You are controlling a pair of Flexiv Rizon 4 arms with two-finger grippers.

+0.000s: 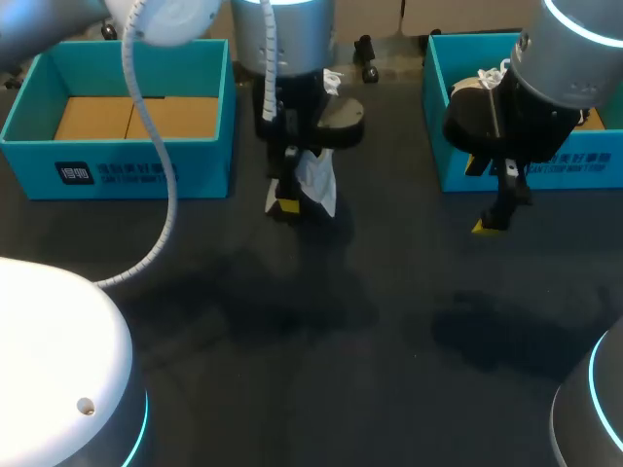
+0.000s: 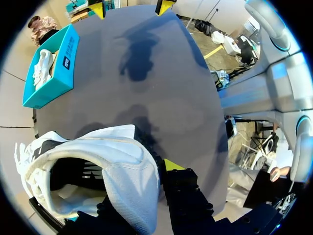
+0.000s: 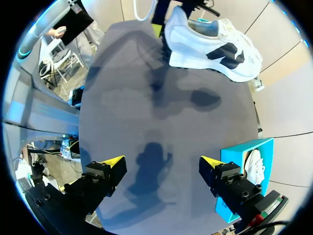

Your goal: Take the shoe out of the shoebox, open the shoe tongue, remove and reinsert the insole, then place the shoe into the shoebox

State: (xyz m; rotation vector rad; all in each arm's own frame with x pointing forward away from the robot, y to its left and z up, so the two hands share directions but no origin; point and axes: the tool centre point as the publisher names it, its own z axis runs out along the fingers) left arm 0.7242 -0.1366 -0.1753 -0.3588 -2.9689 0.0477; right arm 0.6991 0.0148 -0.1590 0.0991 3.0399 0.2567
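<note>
Above the surface (image 1: 321, 341), the left pincer (image 1: 285, 204) grips the white shoe (image 3: 210, 44) at its heel. The right pincer (image 3: 161, 164) is wide, empty. Both teal boxes bear dark print: the left box (image 1: 117, 165) holds cardboard (image 1: 136, 117), the right box (image 1: 448, 146) a second shoe (image 3: 252, 164).

One shoebox (image 1: 127, 175) sits on the counter (image 1: 321, 341) at ten o'clock, a second shoebox (image 1: 584, 167) at two with a spare shoe (image 2: 43, 66) inside. At twelve, between them, the shoe (image 1: 316, 180) hangs in the left gripper's (image 1: 285, 204) jaws; the right gripper (image 1: 492, 222) hangs just before the second shoebox.
</note>
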